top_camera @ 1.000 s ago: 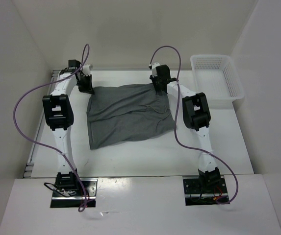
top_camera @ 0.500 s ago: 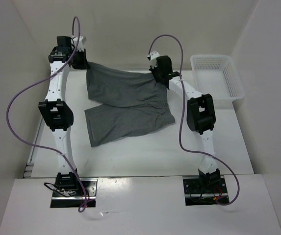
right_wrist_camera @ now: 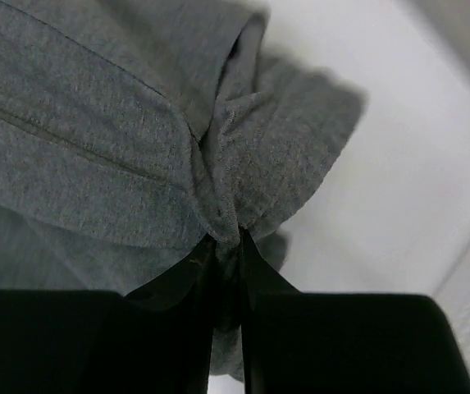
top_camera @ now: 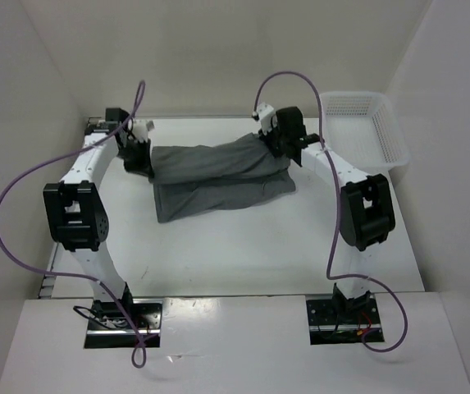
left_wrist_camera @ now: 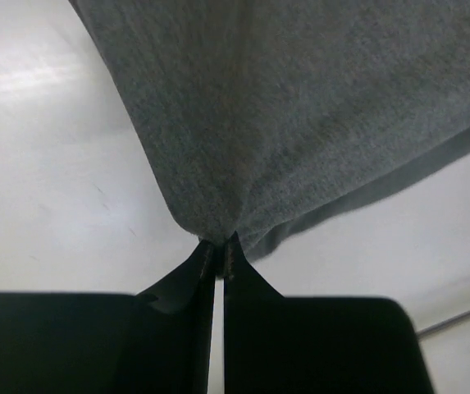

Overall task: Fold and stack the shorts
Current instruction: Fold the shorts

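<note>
The white mesh basket (top_camera: pixel 389 153) stands to the right of the right gripper (top_camera: pixel 277 148), at the table's far right corner and near the gripper but apart from it. The shorts (top_camera: pixel 218 176) are outside the basket, on the white table (top_camera: pixel 235 246), stretched as a long folded band between the two grippers.

The left gripper (top_camera: pixel 146 162) has its jaws pressed together on a pinch of grey cloth at the band's left end. In the left wrist view the fabric (left_wrist_camera: pixel 300 107) fans up and away from the closed fingertips (left_wrist_camera: pixel 218 248). The right gripper is likewise clamped on the band's right end. In its wrist view a hemmed fold of the shorts (right_wrist_camera: pixel 95 123) bunches into the nip (right_wrist_camera: pixel 226 240).

An upper layer runs from gripper to gripper. A lower layer shows nearer the bases, its near edge slanting down towards the left gripper's side. Beyond both grippers the table's far edge and the back wall lie close. Open tabletop stretches from the shorts towards the arm bases, and a strip lies left of the left gripper.
</note>
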`<state>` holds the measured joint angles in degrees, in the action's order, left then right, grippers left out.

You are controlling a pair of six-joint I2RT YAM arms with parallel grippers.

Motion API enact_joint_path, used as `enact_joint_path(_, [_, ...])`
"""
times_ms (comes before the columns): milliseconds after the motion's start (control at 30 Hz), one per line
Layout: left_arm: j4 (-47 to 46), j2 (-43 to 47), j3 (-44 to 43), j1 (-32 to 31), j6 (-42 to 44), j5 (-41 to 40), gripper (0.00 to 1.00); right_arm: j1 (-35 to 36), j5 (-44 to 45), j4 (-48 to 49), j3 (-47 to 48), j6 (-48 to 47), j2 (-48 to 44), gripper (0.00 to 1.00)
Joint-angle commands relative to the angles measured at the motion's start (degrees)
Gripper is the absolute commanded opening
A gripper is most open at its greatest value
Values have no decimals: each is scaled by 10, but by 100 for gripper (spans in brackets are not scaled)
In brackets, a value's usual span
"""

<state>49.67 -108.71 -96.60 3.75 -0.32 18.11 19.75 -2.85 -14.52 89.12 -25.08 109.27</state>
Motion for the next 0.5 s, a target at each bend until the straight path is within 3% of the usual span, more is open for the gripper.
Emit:
enact_joint_path(0, [-13,75,115,-30,3,-16,0,4,-43,-41,-98,-29,-63,0])
enact_joint_path(233, [-13,75,214,-44,3,-36,0,4,-50,-41,-213,-52,-119,0])
enact_joint_path(467, [-19,70,203,-44,3,-42,0,4,-39,-46,-218,-57,-131,0])
